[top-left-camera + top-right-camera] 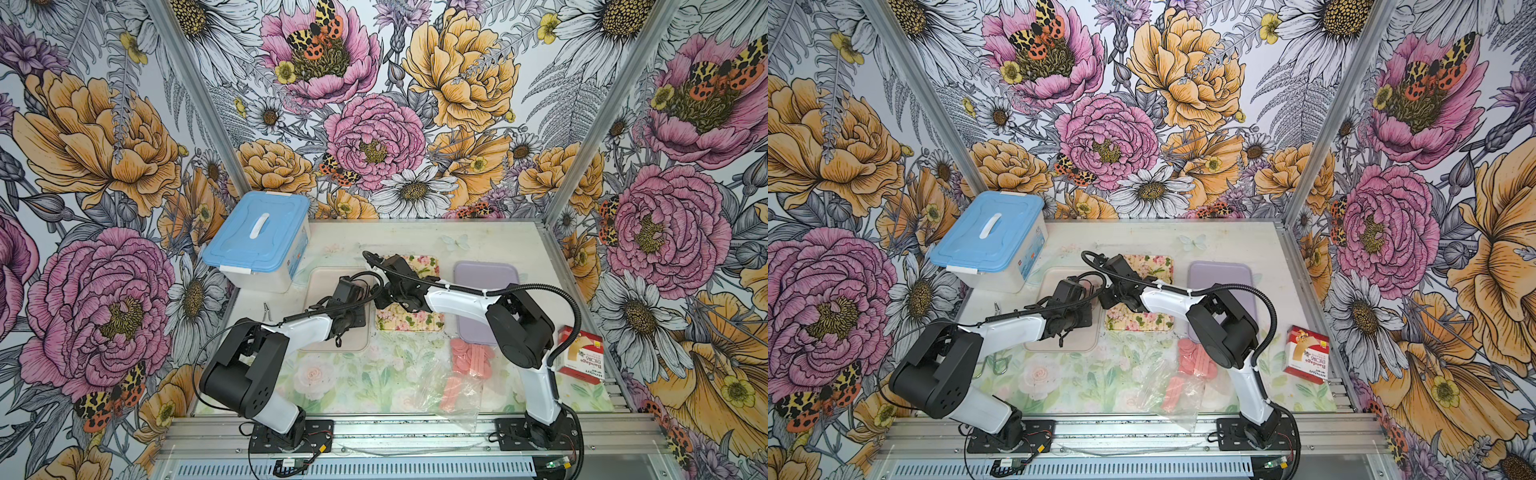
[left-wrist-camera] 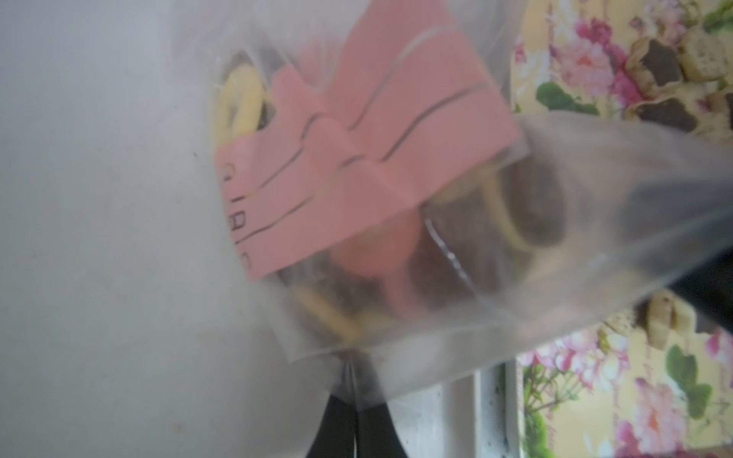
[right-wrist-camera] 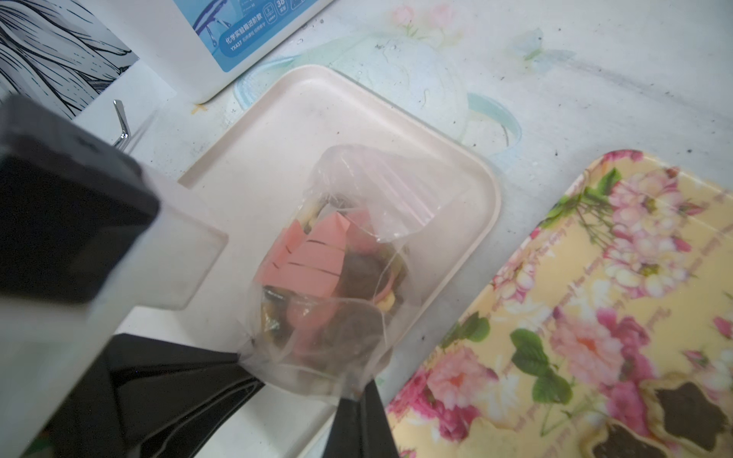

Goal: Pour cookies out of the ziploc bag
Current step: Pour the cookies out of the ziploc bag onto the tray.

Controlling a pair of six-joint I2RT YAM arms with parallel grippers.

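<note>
Right wrist view shows us both grippers, the left gripper [image 3: 244, 357] and right gripper [image 3: 359, 396], pinched shut on the bottom corners of the ziploc bag [image 3: 349, 277] over the cream tray [image 3: 246, 158], so we should lift those corners evenly, letting the cookies [image 3: 357, 273] slide toward the far, open mouth.

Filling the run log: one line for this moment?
left tool: shut on clear ziploc bag | right tool: shut on bag | cookies: inside | over beige tray

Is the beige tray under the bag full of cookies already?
No. In the right wrist view the beige tray is bare, and the cookies sit inside the bag.
</note>
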